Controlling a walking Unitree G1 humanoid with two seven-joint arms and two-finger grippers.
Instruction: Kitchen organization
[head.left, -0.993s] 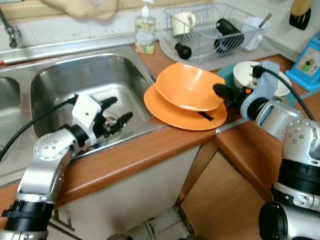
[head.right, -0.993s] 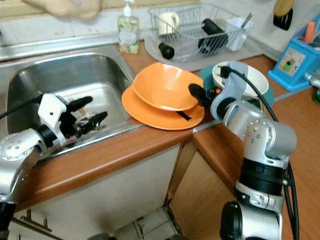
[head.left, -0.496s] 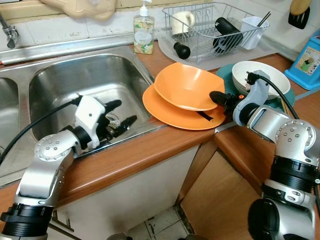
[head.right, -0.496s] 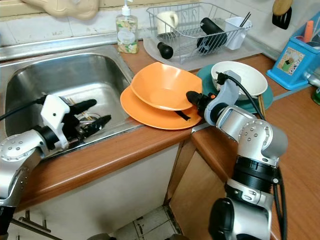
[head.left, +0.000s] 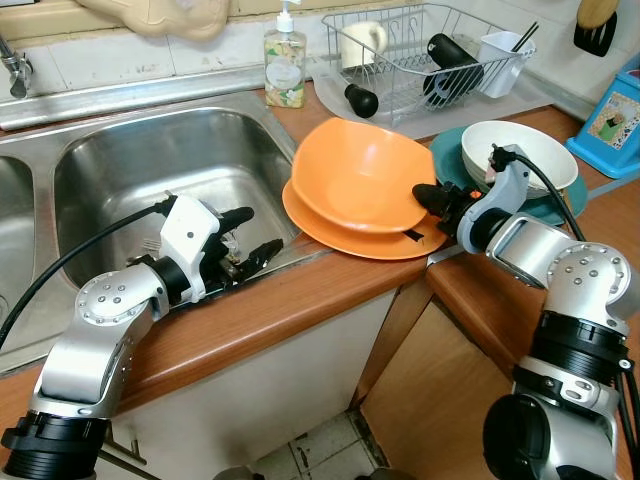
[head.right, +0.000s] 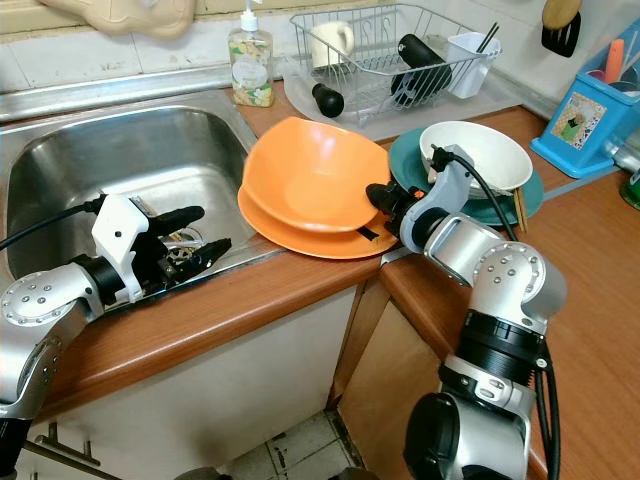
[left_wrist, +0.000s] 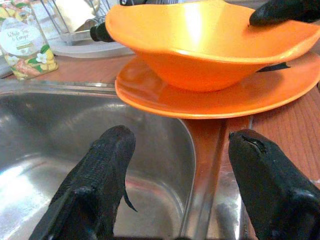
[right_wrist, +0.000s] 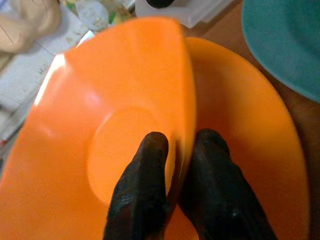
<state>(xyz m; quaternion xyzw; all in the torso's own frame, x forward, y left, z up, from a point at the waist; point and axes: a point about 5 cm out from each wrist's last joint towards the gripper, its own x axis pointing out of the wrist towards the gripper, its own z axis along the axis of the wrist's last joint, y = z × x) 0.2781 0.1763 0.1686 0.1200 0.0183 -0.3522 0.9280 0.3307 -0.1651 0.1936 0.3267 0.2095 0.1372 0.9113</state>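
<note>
The right gripper (right_wrist: 172, 150) was clamped on the near rim of the shallow orange plastic bowl (head.left: 355, 185), one finger inside and one outside. The bowl was tilted up and rested on the flat orange plate (head.left: 340, 232) directly beneath the gripper. Behind the gripper sat a white bowl (head.left: 525, 150) on a teal plate (head.right: 400, 150). The left gripper (left_wrist: 175, 165), fingers spread wide, hovered over the stainless steel sink (head.left: 120, 170); the plate lay just beyond its fingertips.
</note>
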